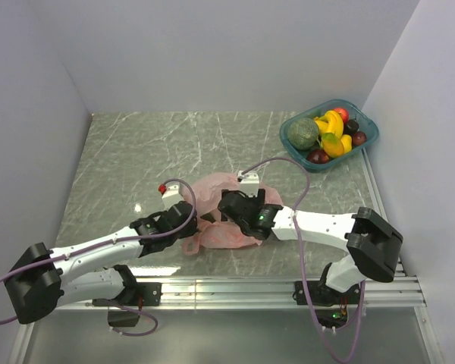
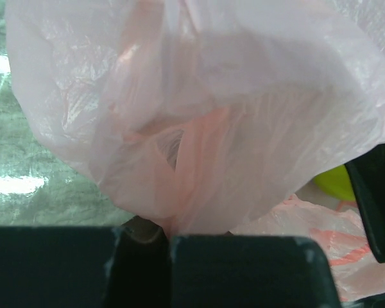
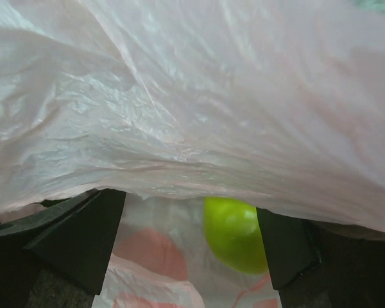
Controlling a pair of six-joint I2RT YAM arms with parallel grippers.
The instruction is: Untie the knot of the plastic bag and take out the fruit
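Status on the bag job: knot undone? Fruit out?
Done, apparently: the bag is open enough that the right wrist view looks under its film; no knot shows in any view. In hand: the left gripper is shut on a fold of bag, and the right gripper is open, facing a green fruit inside. Left: that fruit is not out yet. The tray holds other fruit.

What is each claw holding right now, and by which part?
Left claw pinches the plastic bag by a bunched fold of film; right claw is open, holding nothing, the lime-green fruit just ahead of it.
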